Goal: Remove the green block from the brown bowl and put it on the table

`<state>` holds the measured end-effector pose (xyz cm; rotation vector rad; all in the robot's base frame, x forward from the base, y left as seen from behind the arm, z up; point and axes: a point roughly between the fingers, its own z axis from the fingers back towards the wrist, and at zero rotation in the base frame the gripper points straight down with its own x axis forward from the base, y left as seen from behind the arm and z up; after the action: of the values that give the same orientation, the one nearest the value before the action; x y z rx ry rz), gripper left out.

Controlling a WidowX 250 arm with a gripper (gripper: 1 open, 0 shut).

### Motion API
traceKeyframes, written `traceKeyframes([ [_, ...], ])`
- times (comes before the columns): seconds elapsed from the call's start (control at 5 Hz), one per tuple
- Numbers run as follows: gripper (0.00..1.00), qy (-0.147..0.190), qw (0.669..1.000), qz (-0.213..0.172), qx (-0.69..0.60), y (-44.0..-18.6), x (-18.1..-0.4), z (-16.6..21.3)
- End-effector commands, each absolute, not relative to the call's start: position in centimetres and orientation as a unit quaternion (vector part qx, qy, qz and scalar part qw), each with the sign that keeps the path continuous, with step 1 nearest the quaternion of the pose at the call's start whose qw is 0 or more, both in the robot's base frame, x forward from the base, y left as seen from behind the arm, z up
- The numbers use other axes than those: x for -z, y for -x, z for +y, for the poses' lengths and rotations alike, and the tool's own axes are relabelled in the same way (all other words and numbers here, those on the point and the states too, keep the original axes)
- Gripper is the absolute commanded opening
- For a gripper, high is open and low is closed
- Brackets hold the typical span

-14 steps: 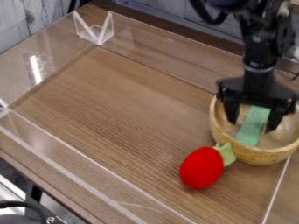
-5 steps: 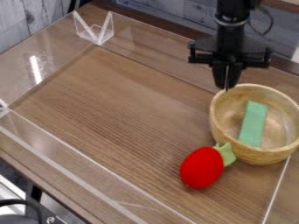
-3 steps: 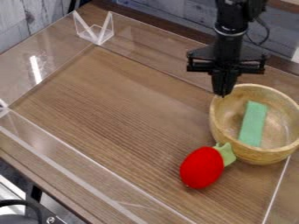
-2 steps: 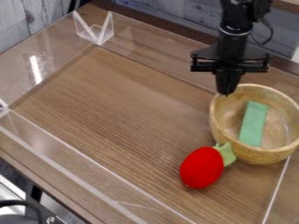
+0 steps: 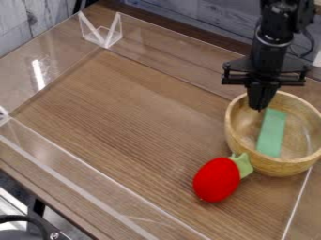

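The brown bowl [image 5: 298,162] sits at the table's right side near the front. A light mint green block [image 5: 271,135] lies slanted inside it. My gripper [image 5: 264,103] hangs straight down over the bowl's far rim, its fingers pressed together into one narrow tip just above the block's far end. Nothing is held between them. The table [image 5: 138,122] is brown wood grain with low clear walls.
A red plush strawberry [image 5: 219,179] with a green leafy top lies just left of the bowl's front, touching it. A clear acrylic stand [image 5: 100,31] is at the far left corner. The clear wall [image 5: 298,208] runs close to the bowl on the right.
The gripper has moved right and slightly down, from beside the bowl's left far rim to over the bowl above the block. Its fingers stay pressed together. The block has not moved.
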<state>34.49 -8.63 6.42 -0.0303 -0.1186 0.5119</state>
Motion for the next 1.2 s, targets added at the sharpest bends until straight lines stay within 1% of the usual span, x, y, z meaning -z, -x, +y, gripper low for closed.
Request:
traceKeyframes([
  [0.0, 0.0, 0.036, 0.961, -0.092, -0.256, -35.6, -8.8, -8.9],
  [0.4, 0.0, 0.055, 0.957, -0.103, -0.267, -36.2, -11.3, -6.9],
  [0.6, 0.0, 0.059, 0.951, -0.104, -0.286, -35.9, -11.9, -6.0],
  [0.8, 1.0, 0.052, 0.949, -0.095, -0.297, -35.1, -10.2, -6.1],
  [1.0, 0.0, 0.046, 0.945, -0.089, -0.31, -34.4, -8.9, -6.0],
])
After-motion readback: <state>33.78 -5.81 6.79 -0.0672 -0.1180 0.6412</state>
